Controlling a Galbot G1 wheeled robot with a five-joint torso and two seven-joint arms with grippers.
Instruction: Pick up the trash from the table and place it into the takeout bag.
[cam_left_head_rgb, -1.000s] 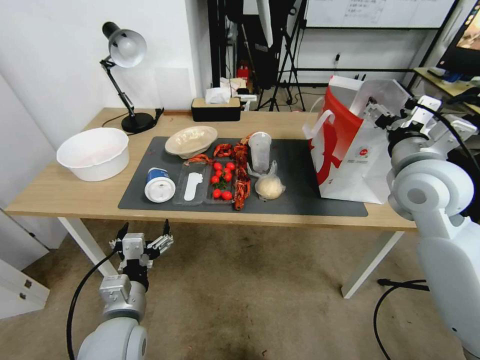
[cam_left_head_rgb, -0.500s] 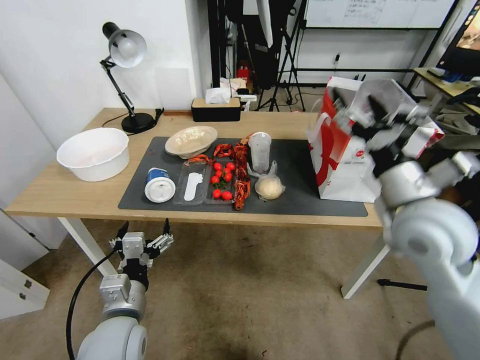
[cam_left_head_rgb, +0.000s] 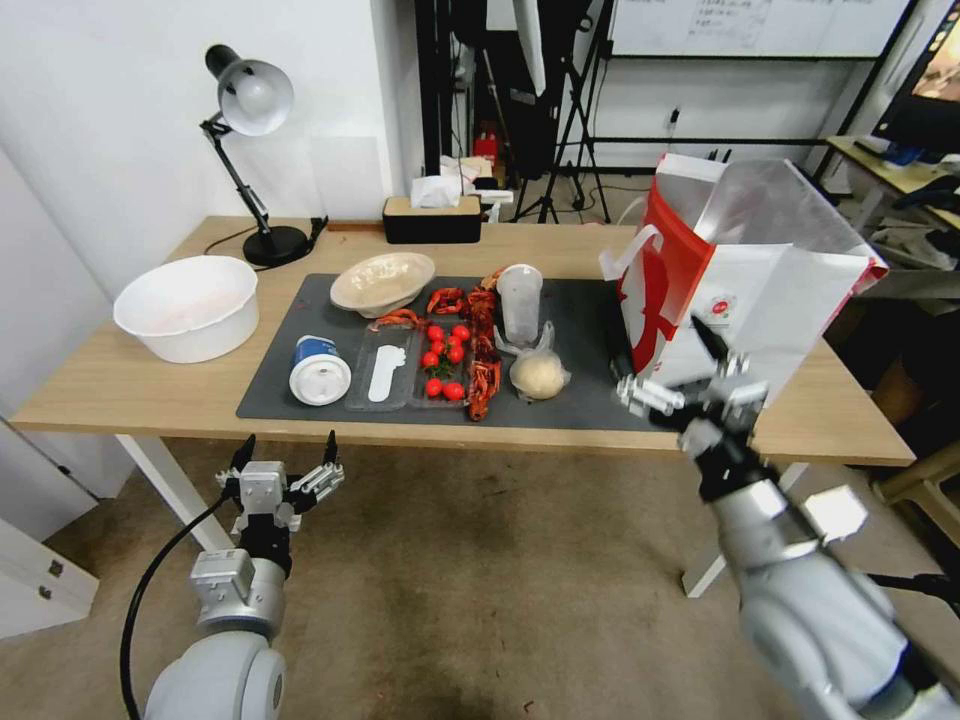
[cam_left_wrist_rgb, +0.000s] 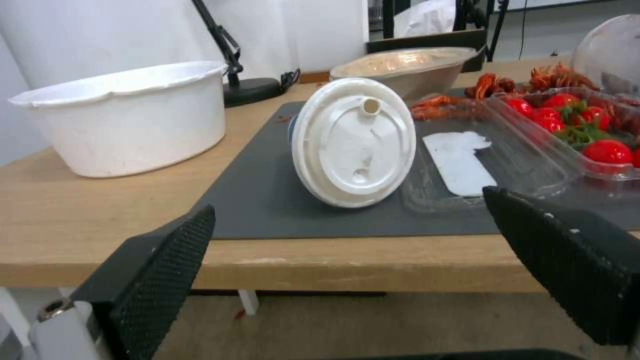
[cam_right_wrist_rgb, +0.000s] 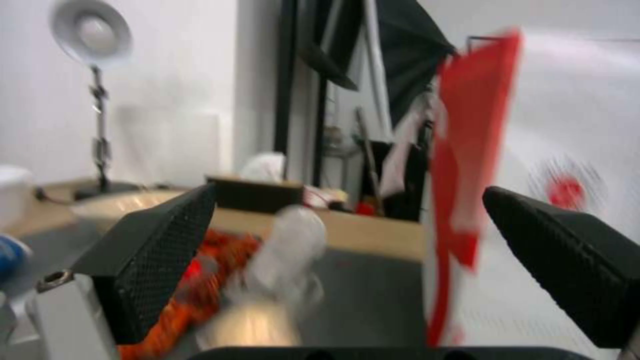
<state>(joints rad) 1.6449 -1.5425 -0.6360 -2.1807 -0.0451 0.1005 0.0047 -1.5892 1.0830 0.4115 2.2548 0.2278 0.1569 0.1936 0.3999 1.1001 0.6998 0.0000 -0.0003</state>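
One arm has moved: the right gripper (cam_left_head_rgb: 690, 385), which a second ago was up at the mouth of the bag (cam_left_head_rgb: 775, 290), has swung down to the desk's (cam_left_head_rgb: 110, 385) front edge, just before the bag's near corner, jaws spread and empty. No can is on the desk, so I judge one item already dropped in and the arm coming back for another. The left gripper (cam_left_head_rgb: 283, 470) has stayed low before the front edge, near the left end, jaws wide open, facing the tub (cam_left_wrist_rgb: 353, 142).

Among the trash remaining on the mat (cam_left_head_rgb: 590, 345):
- tub, on its side near the mat's front left corner, white lid toward the front edge
- shallow bowl (cam_left_head_rgb: 382, 282) toward the back edge, tilted
- clear cup (cam_left_head_rgb: 520, 300) upright mid-mat
- wrapped ball (cam_left_head_rgb: 540, 375) just in front of the cup

The bag stands open at the right end, silver lining showing.
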